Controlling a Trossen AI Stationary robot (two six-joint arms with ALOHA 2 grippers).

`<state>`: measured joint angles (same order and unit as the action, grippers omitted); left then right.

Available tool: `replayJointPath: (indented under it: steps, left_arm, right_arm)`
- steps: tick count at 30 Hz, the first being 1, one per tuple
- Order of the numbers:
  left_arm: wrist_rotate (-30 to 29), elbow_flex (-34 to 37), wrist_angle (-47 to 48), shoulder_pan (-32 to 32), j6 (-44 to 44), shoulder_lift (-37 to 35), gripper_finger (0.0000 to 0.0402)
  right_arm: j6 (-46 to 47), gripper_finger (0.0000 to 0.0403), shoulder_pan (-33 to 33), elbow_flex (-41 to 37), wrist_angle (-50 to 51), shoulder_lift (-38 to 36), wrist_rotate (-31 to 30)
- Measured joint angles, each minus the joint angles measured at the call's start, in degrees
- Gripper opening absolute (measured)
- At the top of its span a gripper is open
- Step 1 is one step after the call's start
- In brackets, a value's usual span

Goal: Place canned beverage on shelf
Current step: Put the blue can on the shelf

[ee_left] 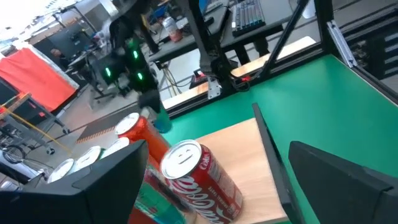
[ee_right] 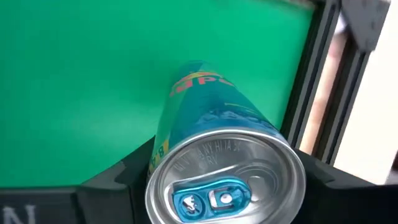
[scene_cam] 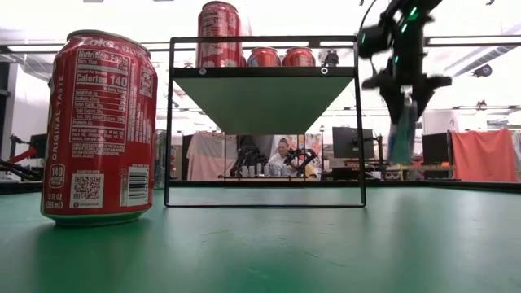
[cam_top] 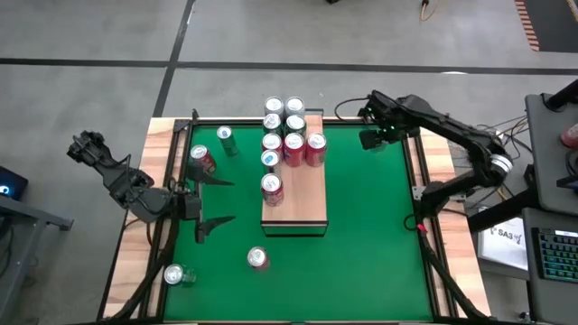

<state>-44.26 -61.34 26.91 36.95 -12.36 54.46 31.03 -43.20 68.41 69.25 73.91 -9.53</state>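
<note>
The right gripper (ee_right: 217, 186) is seen at the far right corner of the green table (cam_top: 370, 235), raised above the surface. A teal can (ee_right: 211, 143) stands upright between its two dark fingers (ee_right: 118, 177), one finger on either side of the can body; the fingers appear closed against it, so the pincer is recorded as clamped on the teal can. In the low view the same can (scene_cam: 400, 134) hangs under the gripper, clear of the table.

The shelf (cam_top: 302, 203) lies to the left of the right gripper, well apart from it, near the middle of the table. On its far end a cluster of cans (cam_top: 287, 135) is packed together, red and pale tops mixed. One red can (cam_top: 271, 188) stands alone on the shelf, nearer than the cluster.

The left gripper (cam_top: 212, 200) waits at the left side of the table, its fingers spread wide apart and nothing between them. The shelf edge is just ahead of it.

Loose cans are noted on the table: a green can (cam_top: 226, 140) and a red one (cam_top: 200, 160) beyond the left gripper, a red can (cam_top: 257, 259) in front of the shelf, and a pale can (cam_top: 178, 275) at the near left.
</note>
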Motion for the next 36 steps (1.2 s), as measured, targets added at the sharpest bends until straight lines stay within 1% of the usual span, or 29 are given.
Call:
replayJointPath:
  steps: [2,5,8,11,14,18,21,24,28,34,36]
  left_arm:
    - [2.13,0.00,-0.19,-0.02,0.05,0.62,0.0373]
    - [6.75,0.00,-1.41,0.00,0.30,1.70,0.0373]
    - [7.33,0.00,-2.77,0.00,-0.53,2.83,0.0373]
    - [7.27,0.00,-4.84,-0.02,-2.01,3.47,0.0373]
    - [7.27,0.00,-6.72,-0.02,-3.06,3.86,0.0373]
    - [7.29,0.00,-8.33,-0.02,-3.15,4.32,0.0373]
    - [7.29,0.00,-8.60,-0.02,-3.13,4.67,0.0373]
    - [7.30,0.00,-9.67,-0.02,-2.43,5.52,0.0373]
    - [7.33,0.00,-14.53,-0.02,-2.68,7.94,0.0373]
    - [7.35,0.00,-22.57,-0.02,-6.05,13.11,0.0373]
    - [7.41,0.00,-25.11,-0.02,-6.63,15.00,0.0373]
  right_arm:
    - [0.70,0.0223,3.33,0.08,-1.14,-4.47,-1.57]
    - [2.45,0.0223,10.85,0.11,-5.17,-11.66,-5.68]
    - [5.40,0.0223,20.43,-0.06,-10.15,-18.11,-9.03]
    - [8.90,0.0223,30.70,-0.07,-14.48,-21.30,-11.88]
    - [14.47,0.0223,39.14,0.62,-13.58,-21.67,-14.35]
    - [22.27,0.0223,46.31,2.81,-11.45,-19.57,-14.80]
    - [25.29,0.0223,49.81,4.96,-7.69,-16.54,-11.63]
    - [26.05,0.0223,53.83,6.86,-9.07,-12.86,-7.98]
    - [26.56,0.0223,59.43,10.75,-10.68,-6.82,-4.25]
    - [28.33,0.0223,66.61,19.97,-11.04,2.62,-4.05]
    - [28.08,0.0223,68.46,23.52,-10.95,5.86,-4.82]
